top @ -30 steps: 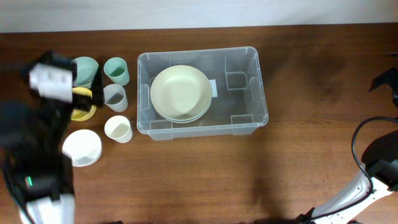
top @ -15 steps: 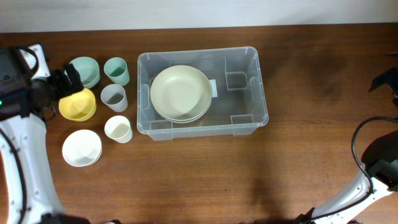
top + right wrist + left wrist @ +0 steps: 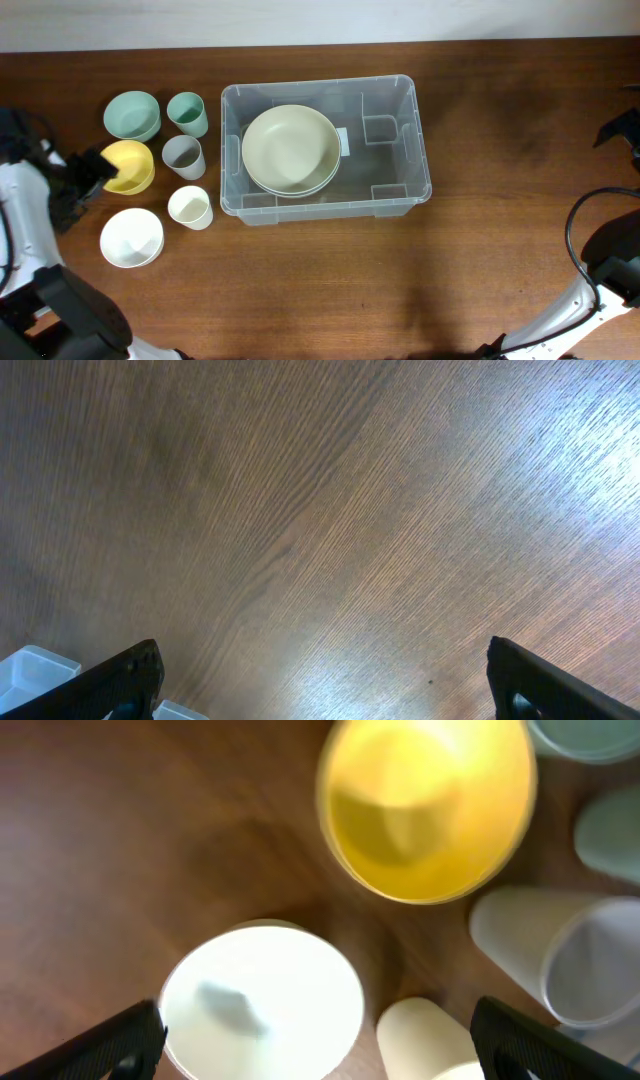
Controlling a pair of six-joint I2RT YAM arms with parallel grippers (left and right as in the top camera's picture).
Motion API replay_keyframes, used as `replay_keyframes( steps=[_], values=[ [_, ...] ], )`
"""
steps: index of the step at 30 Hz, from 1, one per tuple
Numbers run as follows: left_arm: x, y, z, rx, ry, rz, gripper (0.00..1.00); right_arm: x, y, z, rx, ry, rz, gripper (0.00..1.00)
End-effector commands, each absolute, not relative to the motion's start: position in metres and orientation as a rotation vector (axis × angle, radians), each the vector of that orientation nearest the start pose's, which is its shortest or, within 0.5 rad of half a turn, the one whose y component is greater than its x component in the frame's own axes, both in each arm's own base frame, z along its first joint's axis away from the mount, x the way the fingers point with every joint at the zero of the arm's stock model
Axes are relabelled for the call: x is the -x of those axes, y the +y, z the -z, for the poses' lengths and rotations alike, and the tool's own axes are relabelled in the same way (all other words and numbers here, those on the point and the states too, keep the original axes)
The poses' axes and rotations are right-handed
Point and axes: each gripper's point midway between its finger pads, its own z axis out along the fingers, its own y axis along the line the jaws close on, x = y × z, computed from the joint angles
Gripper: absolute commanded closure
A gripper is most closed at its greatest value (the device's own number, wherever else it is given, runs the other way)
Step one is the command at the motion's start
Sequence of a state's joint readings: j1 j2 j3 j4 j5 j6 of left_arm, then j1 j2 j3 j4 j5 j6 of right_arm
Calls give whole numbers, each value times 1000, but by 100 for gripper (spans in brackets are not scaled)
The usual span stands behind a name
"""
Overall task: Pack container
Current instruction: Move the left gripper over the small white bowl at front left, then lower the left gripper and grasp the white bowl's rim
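The white left arm [image 3: 30, 215] reaches in from far left of the big clear plastic box [image 3: 420, 135]. Its left gripper [image 3: 98, 170] points down at the table, with its fingers spread wide apart. The right gripper [image 3: 325, 695] hangs far right of the box, and its fingers are wide apart too.

The table [image 3: 330, 510] is dark brown wood, with fine grain under a soft sheen. The container [image 3: 424, 150] is clear, smooth plastic. The yellow bowl [image 3: 425, 810] looks smooth and slightly glossy. The grey cup [image 3: 555, 960] looks matte and opaque.

Clear container [image 3: 392, 160]; pale green bowls [image 3: 290, 148]; yellow bowl [image 3: 130, 165]; white bowl [image 3: 131, 237]; grey cup [image 3: 183, 155]; brown wood-grain counter [image 3: 400, 270].
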State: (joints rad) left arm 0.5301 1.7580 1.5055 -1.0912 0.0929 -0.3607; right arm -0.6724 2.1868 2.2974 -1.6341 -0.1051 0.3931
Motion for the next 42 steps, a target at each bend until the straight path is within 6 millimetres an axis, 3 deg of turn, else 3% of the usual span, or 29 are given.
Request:
replay_keyframes(
  steps=[1, 8, 14, 25, 42],
  values=[
    [-313, 181, -132, 1418, 2607, 121, 1, -340, -246, -178, -1556, 2636, -139, 1],
    [-283, 155, -106, 1431, 2775, 138, 1, -340, -246, -178, -1556, 2636, -139, 1],
    [-256, 142, -74, 1699, 2747, 144, 0, -340, -246, -178, -1556, 2636, -139, 1],
    [-227, 163, -64, 1803, 2735, -66, 0, -340, -246, -178, -1556, 2636, -139, 1],
    [-238, 169, -34, 1740, 2669, -58, 1, -340, -246, -178, -1556, 2636, -139, 1]
  ],
)
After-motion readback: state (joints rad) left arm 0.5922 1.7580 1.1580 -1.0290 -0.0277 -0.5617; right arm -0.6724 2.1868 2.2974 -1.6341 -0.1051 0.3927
